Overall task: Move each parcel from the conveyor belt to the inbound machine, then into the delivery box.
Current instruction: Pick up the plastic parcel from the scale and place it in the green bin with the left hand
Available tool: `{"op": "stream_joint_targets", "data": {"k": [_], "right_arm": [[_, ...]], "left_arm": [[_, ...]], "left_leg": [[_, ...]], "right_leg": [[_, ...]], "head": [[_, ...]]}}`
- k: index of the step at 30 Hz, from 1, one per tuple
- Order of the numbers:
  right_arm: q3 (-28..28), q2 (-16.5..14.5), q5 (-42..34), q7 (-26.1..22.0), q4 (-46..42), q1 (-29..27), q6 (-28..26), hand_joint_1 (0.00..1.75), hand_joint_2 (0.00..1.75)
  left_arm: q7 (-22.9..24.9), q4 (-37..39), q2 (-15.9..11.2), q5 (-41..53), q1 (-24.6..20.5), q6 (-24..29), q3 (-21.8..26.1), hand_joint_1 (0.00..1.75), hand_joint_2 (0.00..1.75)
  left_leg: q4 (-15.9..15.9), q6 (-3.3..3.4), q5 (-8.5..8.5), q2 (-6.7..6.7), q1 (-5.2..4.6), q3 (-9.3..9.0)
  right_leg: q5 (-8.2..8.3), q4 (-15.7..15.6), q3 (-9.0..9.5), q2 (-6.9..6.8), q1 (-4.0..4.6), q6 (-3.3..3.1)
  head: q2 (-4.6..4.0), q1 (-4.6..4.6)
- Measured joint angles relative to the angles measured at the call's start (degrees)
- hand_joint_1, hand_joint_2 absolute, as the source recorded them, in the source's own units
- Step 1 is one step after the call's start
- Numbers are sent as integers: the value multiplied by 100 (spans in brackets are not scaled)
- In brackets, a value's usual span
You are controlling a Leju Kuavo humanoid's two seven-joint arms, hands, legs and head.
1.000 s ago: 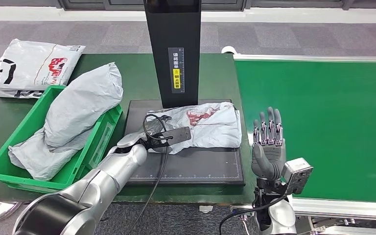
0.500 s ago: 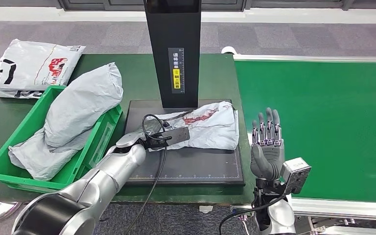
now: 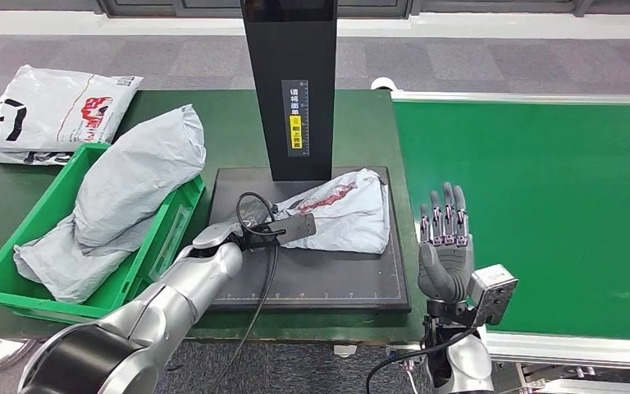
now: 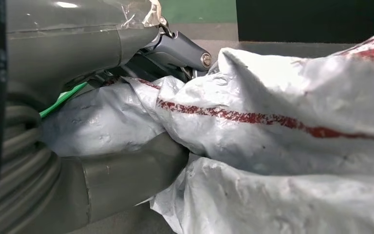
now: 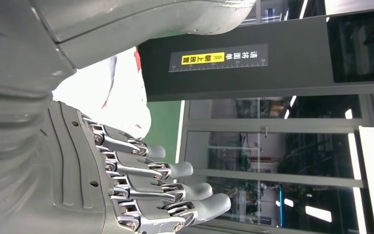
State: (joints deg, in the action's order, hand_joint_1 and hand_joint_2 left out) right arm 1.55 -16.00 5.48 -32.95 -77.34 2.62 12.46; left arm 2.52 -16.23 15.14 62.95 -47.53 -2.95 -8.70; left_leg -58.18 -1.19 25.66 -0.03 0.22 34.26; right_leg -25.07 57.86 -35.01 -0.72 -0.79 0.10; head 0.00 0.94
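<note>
1. Head view: white parcel [image 3: 340, 213] lying on the black inbound machine [image 3: 312, 271] plate, left of the conveyor belt [image 3: 541, 205], right of the green delivery box [image 3: 16, 271]. Right hand [image 3: 445, 246] raised, fingers spread, holding nothing.
2. Left wrist view: left hand [image 4: 112, 165] clamped onto the parcel's crumpled edge.
3. Right wrist view: fingers [image 5: 175, 170] straight, apart.

Parcel-sorting / logistics demo stn, indoors. Green conveyor belt [image 3: 533, 205] at 3 o'clock, black scanner column w/ flat platform (the inbound machine [image 3: 289, 90]) at 12, green plastic crate [image 3: 25, 271] holding grey mailer bags at 9, more poly bags at 10. Grey carpet-tile floor [image 3: 492, 61], glass partitions [image 5: 272, 161] behind.
</note>
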Motion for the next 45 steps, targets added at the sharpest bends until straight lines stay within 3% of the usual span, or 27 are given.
{"op": "stream_joint_targets", "data": {"k": [14, 28, 32, 37, 45], "right_arm": [[2, 0, -4, -13, 41, 2, 13, 0, 175], [237, 0, -78, -36, -123, -212, -101, 0, 175], [384, -11, -121, -19, -372, -428, -317, 0, 175], [539, -37, -164, -7, -698, -805, -313, 0, 175], [600, -56, -159, 1, -847, -885, -258, 0, 175]], "left_arm": [[-105, 5, -37, -87, 33, 309, 0, 175, 175], [-1304, -341, -274, -960, -283, 1259, 397, 175, 175], [-1852, -1084, -497, -1483, -338, 1793, 630, 175, 175], [-1634, -2546, -844, -1621, -6, 1744, 798, 175, 175], [-1593, -3643, -1087, -1557, 439, 2255, 931, 175, 175]], "left_leg": [[0, 0, 0, 0, 0, 0], [-1, -3, -5, 0, 1, 15], [-1, -5, -6, 1, 2, 22], [2, -11, 4, 22, 1, 18], [1, -10, 1, 18, 8, 21]], "right_leg": [[0, 0, -2, 0, 0, 0], [2, 0, -18, 2, 2, -1], [2, 2, -24, 4, 3, -2], [-1, 2, -30, 27, 6, -5], [-2, 2, -27, 23, 9, -8]], "head": [[0, 0], [0, 0], [0, -1], [0, 0], [0, 0]]}}
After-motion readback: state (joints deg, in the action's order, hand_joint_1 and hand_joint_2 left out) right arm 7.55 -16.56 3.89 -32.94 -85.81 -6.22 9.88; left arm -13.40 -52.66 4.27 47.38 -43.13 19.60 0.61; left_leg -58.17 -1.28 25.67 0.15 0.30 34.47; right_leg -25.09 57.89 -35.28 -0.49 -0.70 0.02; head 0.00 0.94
